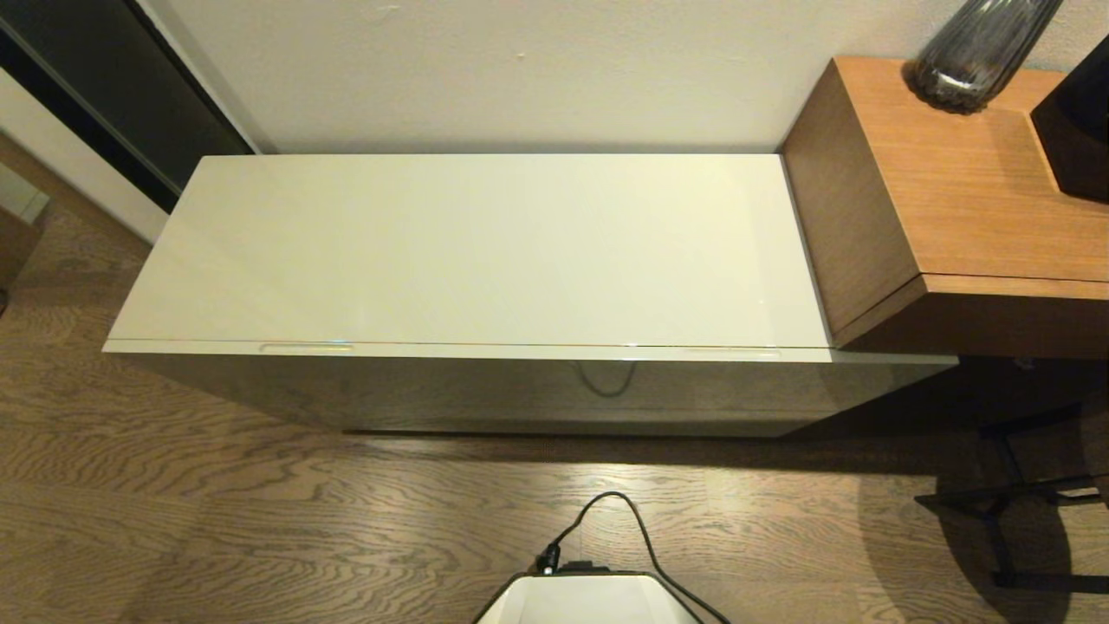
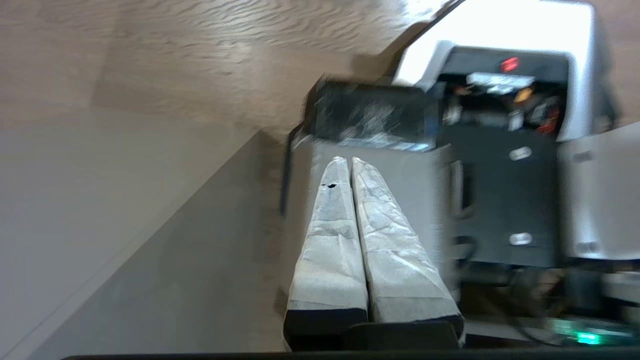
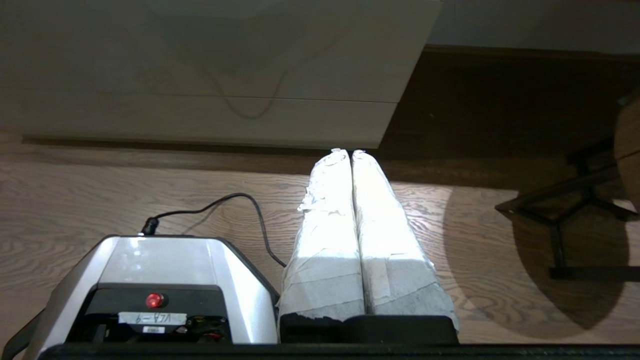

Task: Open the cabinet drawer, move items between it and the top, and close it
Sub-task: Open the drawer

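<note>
Right gripper low beside robot base, taped fingers pressed together, empty, pointing at cabinet drawer straight ahead. Drawer closed, long axis crosswise under bare top. Left gripper likewise closed, aimed at base, likely worse placed.

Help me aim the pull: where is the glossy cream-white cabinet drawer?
Head view: the glossy cream-white cabinet drawer sits shut under the cabinet top, left of the brown wooden side table.
</note>
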Robot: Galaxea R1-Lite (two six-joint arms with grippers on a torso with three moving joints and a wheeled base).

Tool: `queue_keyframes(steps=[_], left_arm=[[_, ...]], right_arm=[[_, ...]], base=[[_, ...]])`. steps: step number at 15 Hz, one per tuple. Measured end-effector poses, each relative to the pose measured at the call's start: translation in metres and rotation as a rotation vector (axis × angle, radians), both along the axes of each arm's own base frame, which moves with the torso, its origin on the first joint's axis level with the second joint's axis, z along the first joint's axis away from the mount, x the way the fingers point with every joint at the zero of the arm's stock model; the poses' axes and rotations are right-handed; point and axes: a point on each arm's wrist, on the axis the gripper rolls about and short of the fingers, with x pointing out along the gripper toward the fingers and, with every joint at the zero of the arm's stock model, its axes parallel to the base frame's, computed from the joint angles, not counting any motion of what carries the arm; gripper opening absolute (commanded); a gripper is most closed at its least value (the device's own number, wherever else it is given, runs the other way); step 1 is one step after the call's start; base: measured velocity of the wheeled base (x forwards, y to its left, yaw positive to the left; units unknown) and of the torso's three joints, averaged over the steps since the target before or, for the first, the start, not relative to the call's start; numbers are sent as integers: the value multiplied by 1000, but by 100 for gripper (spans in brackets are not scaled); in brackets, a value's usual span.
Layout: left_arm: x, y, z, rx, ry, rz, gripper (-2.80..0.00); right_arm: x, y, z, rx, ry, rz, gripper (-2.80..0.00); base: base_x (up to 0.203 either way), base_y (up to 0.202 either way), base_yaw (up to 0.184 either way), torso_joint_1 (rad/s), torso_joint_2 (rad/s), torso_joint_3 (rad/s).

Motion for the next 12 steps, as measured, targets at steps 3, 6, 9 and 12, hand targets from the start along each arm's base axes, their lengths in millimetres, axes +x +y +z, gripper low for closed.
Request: queue_keyframes(steps=[3, 6, 9, 12], left_arm=[[-1, 2, -21, 70, -19, -48, -280], [4, 2, -39, 181, -152, -51, -280], [14, 2, -29, 106, -374, 19, -280], [28, 2, -16, -44, -592, 96, -280]], right_arm=[[0, 0, 0, 1, 0, 1, -280], [0, 0, 0, 0, 0, 1, -280], [0, 0, 0, 0, 0, 0, -280], [0, 0, 0, 0, 0, 1, -280]], base=[[0, 0, 0, 0, 0, 0], [0, 0, 0, 0, 0, 0], [0, 0, 0, 0, 0, 0], [0, 0, 0, 0, 0, 0]])
